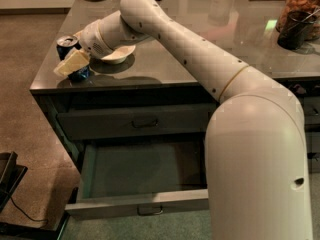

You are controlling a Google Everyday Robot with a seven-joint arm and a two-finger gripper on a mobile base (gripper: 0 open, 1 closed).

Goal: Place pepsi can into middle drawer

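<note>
The pepsi can [66, 42] sits at the front-left corner of the table [150, 75], silver top showing, with the gripper [73, 63] set against its near side; whether the gripper has clamped the can cannot be told. Being thin aluminium, it is likely light, smooth and easily dented, so a moderate hold across the middle of its round wall looks safest. A white bowl [117, 56] sits just right of it, and below the table's front edge the middle drawer [145, 169] stands pulled open.
</note>
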